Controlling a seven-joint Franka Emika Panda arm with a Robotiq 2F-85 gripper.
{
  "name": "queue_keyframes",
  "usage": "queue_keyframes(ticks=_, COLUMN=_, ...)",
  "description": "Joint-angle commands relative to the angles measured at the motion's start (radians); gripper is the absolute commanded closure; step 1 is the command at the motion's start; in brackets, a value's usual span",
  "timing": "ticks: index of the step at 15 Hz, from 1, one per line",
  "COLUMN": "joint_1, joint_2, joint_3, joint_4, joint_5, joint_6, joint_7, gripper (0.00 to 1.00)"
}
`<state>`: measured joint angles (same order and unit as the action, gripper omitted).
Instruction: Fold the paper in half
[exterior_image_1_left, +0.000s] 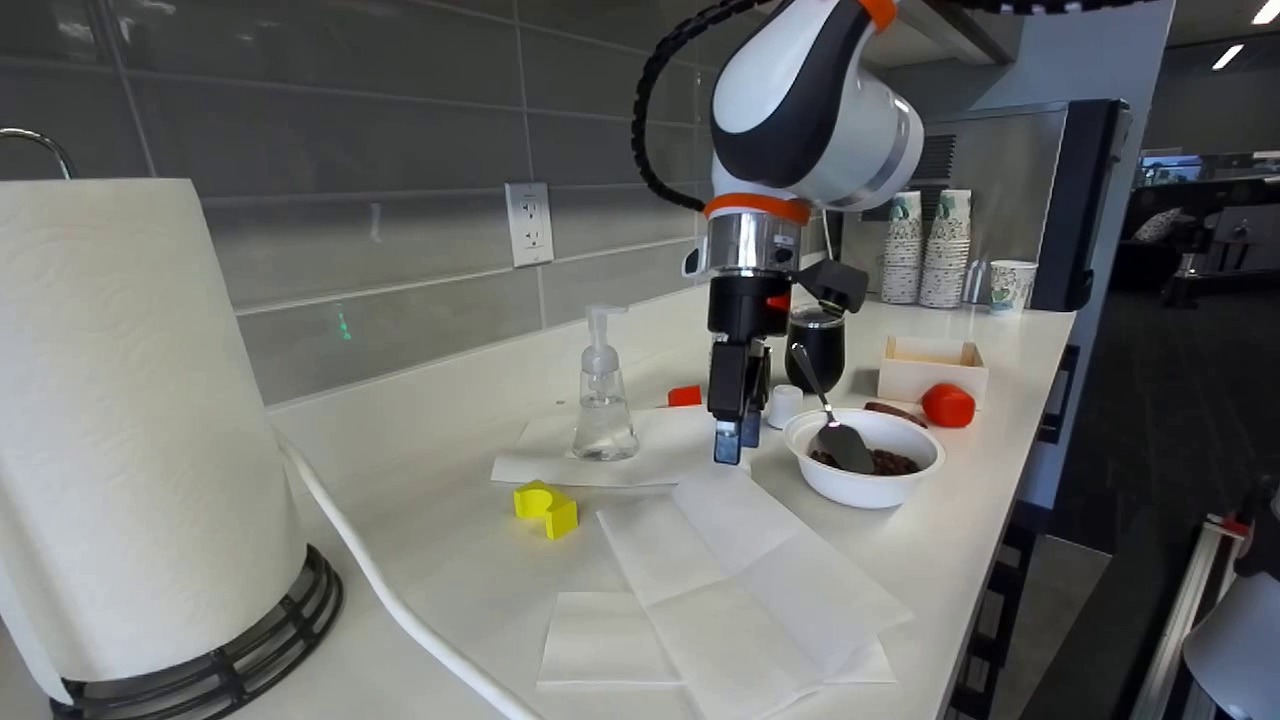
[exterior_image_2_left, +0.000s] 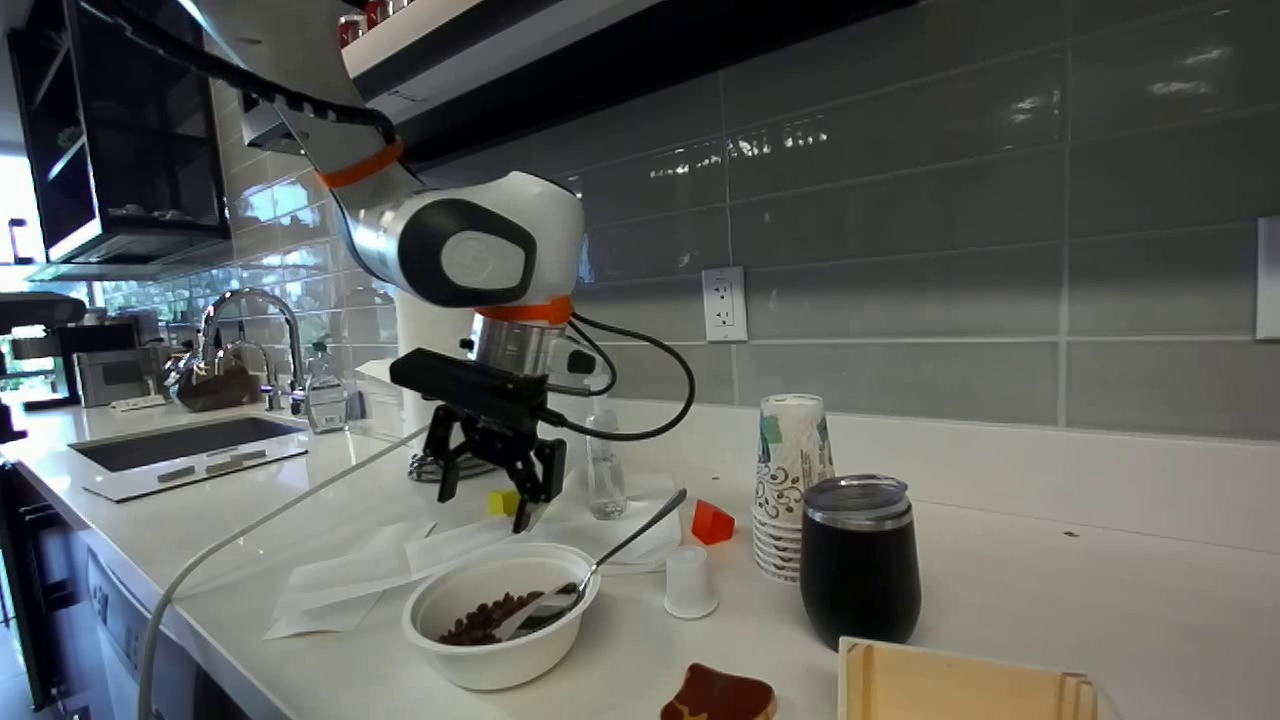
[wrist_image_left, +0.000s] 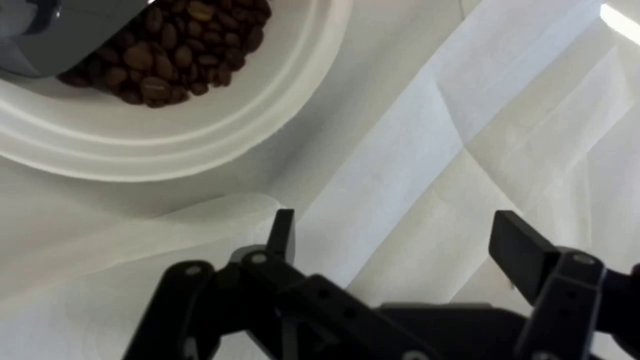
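The paper is a thin white sheet with crossing creases, lying on the counter. It also shows in an exterior view and in the wrist view. Another white sheet shows partly beneath it. A wider flat white sheet lies at its far end, under the soap dispenser. My gripper points down above the far end of the paper, beside the bowl. Its fingers are wide apart with nothing held between them in the wrist view. The fingertips do not touch any sheet.
A white bowl with beans and a spoon stands close beside my gripper. Nearby are a soap dispenser, a yellow block, a small white cup, a black tumbler and a paper-towel roll.
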<state>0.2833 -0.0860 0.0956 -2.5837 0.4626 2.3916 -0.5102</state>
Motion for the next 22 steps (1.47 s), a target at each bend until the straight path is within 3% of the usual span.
queue_keyframes(ticks=1, joint_1=-0.029, joint_2=0.038, joint_3=0.025, joint_4=0.013, joint_5=0.001, joint_6=0.014, joint_7=0.054, gripper=0.0)
queue_keyframes(ticks=13, joint_1=-0.043, joint_2=0.113, joint_3=0.077, joint_4=0.011, joint_5=0.012, joint_6=0.071, joint_7=0.121, gripper=0.0)
queue_keyframes(ticks=14, joint_1=-0.043, joint_2=0.114, joint_3=0.081, joint_4=0.011, joint_5=0.01, joint_6=0.077, joint_7=0.123, gripper=0.25)
queue_keyframes(ticks=16, joint_1=-0.043, joint_2=0.113, joint_3=0.087, joint_4=0.007, joint_5=0.003, joint_6=0.088, joint_7=0.124, gripper=0.32)
queue_keyframes(ticks=22, joint_1=-0.048, joint_2=0.09, joint_3=0.095, joint_4=-0.011, joint_5=-0.005, joint_6=0.128, joint_7=0.13, gripper=0.8)
